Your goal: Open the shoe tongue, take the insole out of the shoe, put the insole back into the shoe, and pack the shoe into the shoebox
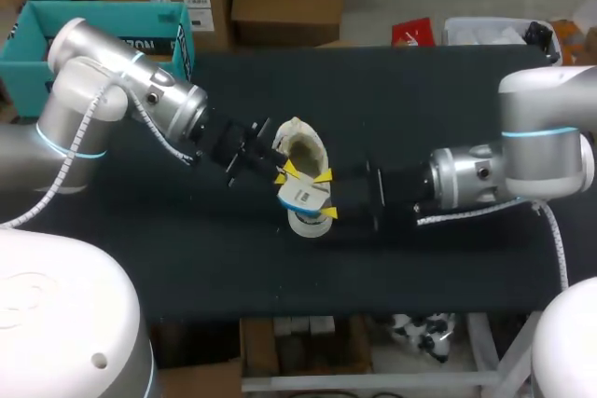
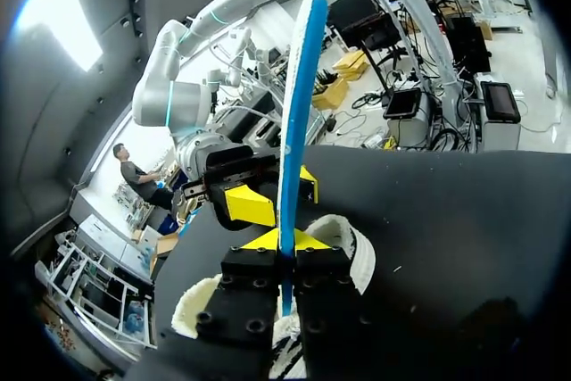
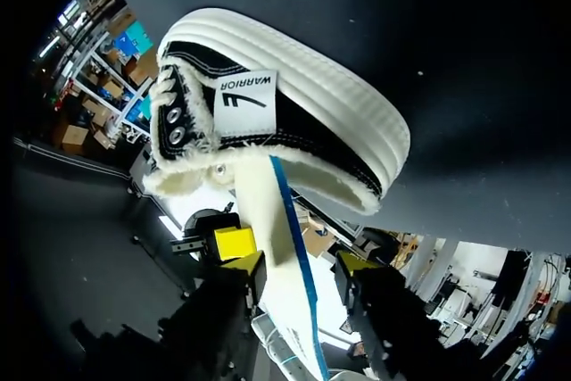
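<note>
A black canvas shoe (image 1: 300,144) with a thick white sole and fleecy lining lies mid-table. The white insole (image 1: 304,197) with a blue edge sticks out of its opening toward the table's front. My left gripper (image 1: 283,174) comes in from the left and is shut on the insole's thin edge (image 2: 297,86), with the shoe (image 2: 355,243) just beneath. My right gripper (image 1: 326,196) comes in from the right; its fingers (image 3: 246,264) stand apart on either side of the insole (image 3: 284,252), with a gap at one side. The shoe (image 3: 294,86) is straight ahead of it.
The black table (image 1: 420,100) has free room around the shoe. A teal open box (image 1: 33,39) stands at the back left corner, behind my left arm.
</note>
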